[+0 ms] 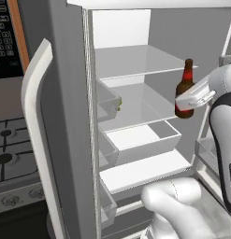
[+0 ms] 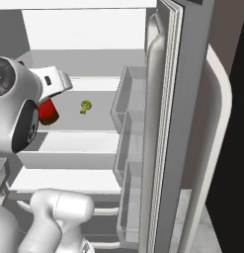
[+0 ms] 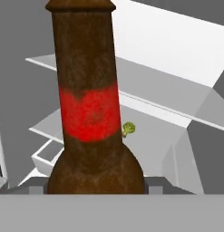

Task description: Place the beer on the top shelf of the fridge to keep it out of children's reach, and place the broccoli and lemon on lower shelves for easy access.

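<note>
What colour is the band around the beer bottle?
Bright red, on the dark brown beer; clearest in the hand view.

No legible text, brand, number or sign anywhere. The beer (image 3: pixel 88 113) has a red label band, but it's plain colour w/ no lettering, in the hand view as well as both base views. The black microwave (image 1: pixel 5 37) at top left of the left base view has a keypad w/ small pale marks on the buttons, too tiny and blurred to read as digits or words. The stove knobs (image 1: pixel 10 200) below it carry no readable markings. The fridge (image 1: pixel 70 116) door, handle, shelves and bins are blank: no logo, no sticker.
</note>
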You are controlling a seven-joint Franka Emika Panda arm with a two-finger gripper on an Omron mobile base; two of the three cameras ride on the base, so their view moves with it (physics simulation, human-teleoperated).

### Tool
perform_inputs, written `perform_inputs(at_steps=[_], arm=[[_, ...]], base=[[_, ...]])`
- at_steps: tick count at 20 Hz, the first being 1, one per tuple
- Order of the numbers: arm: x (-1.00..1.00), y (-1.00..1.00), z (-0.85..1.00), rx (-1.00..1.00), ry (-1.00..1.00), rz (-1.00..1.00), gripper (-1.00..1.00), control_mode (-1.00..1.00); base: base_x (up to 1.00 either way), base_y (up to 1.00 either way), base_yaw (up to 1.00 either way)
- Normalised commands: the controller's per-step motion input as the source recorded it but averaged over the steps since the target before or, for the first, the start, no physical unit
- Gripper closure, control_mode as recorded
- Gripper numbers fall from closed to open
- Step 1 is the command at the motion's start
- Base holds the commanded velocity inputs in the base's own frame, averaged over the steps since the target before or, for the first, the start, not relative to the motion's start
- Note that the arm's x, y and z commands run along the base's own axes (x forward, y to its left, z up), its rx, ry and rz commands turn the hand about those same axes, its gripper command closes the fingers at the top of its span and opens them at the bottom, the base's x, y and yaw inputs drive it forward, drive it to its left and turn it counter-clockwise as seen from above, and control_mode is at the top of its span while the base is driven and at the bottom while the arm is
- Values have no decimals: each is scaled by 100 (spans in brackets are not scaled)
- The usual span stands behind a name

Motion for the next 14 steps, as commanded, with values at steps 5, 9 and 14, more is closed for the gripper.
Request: perform_inputs(at_steps=[5, 9, 14], arm=[[20, 10, 22, 11, 0, -7, 100, -100], [22, 0, 25, 16, 0, -4, 100, -100], [23, 0, 31, 15, -2, -3, 100, -100]], base=[[0, 0, 0], [0, 0, 0], [0, 0, 0]])
